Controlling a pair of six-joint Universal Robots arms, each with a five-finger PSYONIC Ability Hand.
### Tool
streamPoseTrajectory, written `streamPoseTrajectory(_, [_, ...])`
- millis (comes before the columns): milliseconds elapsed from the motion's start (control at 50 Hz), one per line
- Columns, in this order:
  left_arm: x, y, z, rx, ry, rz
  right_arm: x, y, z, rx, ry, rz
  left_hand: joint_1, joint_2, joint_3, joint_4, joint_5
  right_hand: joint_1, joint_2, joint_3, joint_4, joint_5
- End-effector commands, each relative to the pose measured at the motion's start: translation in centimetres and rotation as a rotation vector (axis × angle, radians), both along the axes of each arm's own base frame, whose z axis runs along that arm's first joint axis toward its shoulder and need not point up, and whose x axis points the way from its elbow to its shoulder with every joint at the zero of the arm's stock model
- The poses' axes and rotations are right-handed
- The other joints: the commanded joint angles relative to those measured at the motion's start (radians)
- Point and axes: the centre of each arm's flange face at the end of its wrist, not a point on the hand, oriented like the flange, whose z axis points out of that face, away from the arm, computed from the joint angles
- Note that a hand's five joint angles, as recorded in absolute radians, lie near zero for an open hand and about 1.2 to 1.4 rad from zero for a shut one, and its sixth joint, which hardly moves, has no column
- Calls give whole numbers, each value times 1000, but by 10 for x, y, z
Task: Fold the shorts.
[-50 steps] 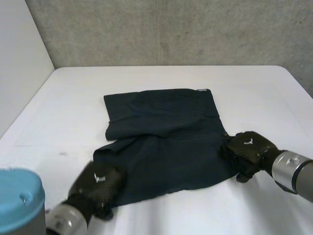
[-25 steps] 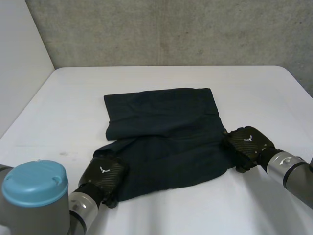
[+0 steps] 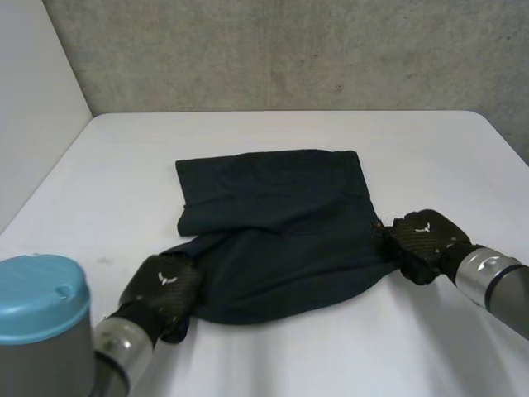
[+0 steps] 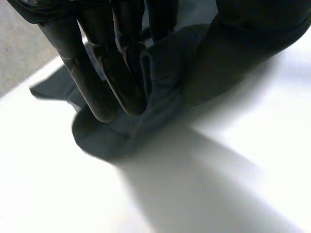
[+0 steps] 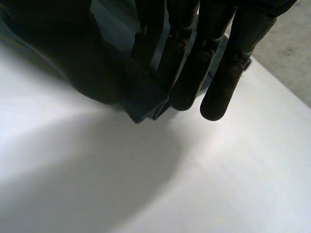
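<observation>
Head view, left robot hand [image 3: 165,291] pinching corner of shorts [image 3: 281,223], right robot hand [image 3: 426,240] pinching another corner

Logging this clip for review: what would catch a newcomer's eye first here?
Dark shorts lie in the middle of the white table. The left hand pinches their near left corner, and the right hand pinches their near right corner.

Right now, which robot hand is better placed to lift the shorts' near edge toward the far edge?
Both equally: the left robot hand pinches the shorts at their near-left corner, on that edge; the right robot hand pinches the near-right corner, also on that edge.
</observation>
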Motion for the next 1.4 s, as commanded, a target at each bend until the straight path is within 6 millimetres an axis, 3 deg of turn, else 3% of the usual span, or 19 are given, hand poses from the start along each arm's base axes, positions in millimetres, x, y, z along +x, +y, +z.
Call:
streamPoseTrajectory(20, [36, 54, 7, 279, -244, -51, -8, 54, 28, 218, 169, 113, 302, 205, 210, 193, 217, 463, 220, 217, 208, 260])
streamPoseTrajectory(100, [47, 70, 16, 326, -317, -83, -26, 77, 38, 374, 315, 211, 302, 205, 210, 193, 217, 463, 220, 217, 208, 260])
streamPoseTrajectory(140, [45, 65, 21, 286, -295, -79, -30, 75, 44, 378, 338, 231, 302, 205, 210, 193, 217, 463, 220, 217, 208, 260])
streamPoseTrajectory(160, [42, 61, 24, 254, -275, -75, -32, 65, 49, 340, 325, 203, 302, 205, 210, 193, 217, 463, 220, 217, 208, 260])
streamPoseTrajectory(240, [28, 23, 42, 65, -155, -25, -28, 34, 61, 240, 190, 67, 302, 205, 210, 193, 217, 463, 220, 217, 208, 260])
streamPoseTrajectory(300, [16, -10, 51, -65, -76, 14, -23, 18, 59, 222, 116, 21, 302, 205, 210, 193, 217, 463, 220, 217, 208, 260])
streamPoseTrajectory(400, [-10, -61, 49, -197, -9, 37, 8, -8, 51, 163, 49, 45, 302, 205, 210, 193, 217, 463, 220, 217, 208, 260])
streamPoseTrajectory(420, [-19, -79, 48, -233, 12, 43, 12, -12, 50, 153, 42, 46, 302, 205, 210, 193, 217, 463, 220, 217, 208, 260])
streamPoseTrajectory(560, [-56, -143, 31, -293, 49, 53, 35, -58, 43, 51, -51, -68, 302, 205, 210, 193, 217, 463, 220, 217, 208, 260])
streamPoseTrajectory(720, [-73, -210, 12, -362, 41, 160, 61, -97, 35, -70, -132, -102, 302, 205, 210, 193, 217, 463, 220, 217, 208, 260])
streamPoseTrajectory(800, [-77, -231, 6, -400, 1, 177, 65, -115, 26, -106, -144, -120, 302, 205, 210, 193, 217, 463, 220, 217, 208, 260])
streamPoseTrajectory(900, [-79, -248, -4, -442, -55, 174, 64, -133, 16, -154, -134, -192, 302, 205, 210, 193, 217, 463, 220, 217, 208, 260])
streamPoseTrajectory(1000, [-78, -251, -22, -422, -80, 181, 64, -139, 10, -178, -148, -220, 302, 205, 210, 193, 217, 463, 220, 217, 208, 260])
streamPoseTrajectory(1060, [-79, -249, -27, -410, -88, 179, 64, -138, 17, -151, -209, -243, 302, 205, 210, 193, 217, -205, -448, -451, -461, -409])
streamPoseTrajectory(1240, [-79, -244, -31, -392, -99, 175, 71, -119, 37, 134, -486, -204, 302, 205, 210, 193, 217, -226, -469, -472, -481, -429])
streamPoseTrajectory(1320, [-78, -240, -32, -379, -105, 171, 75, -117, 32, 230, -544, -187, 302, 205, 210, 193, 217, -282, -524, -528, -537, -485])
streamPoseTrajectory(1400, [-77, -237, -30, -375, -107, 169, 77, -118, 11, 301, -528, -204, 302, 205, 210, 193, 217, -276, -519, -522, -531, -479])
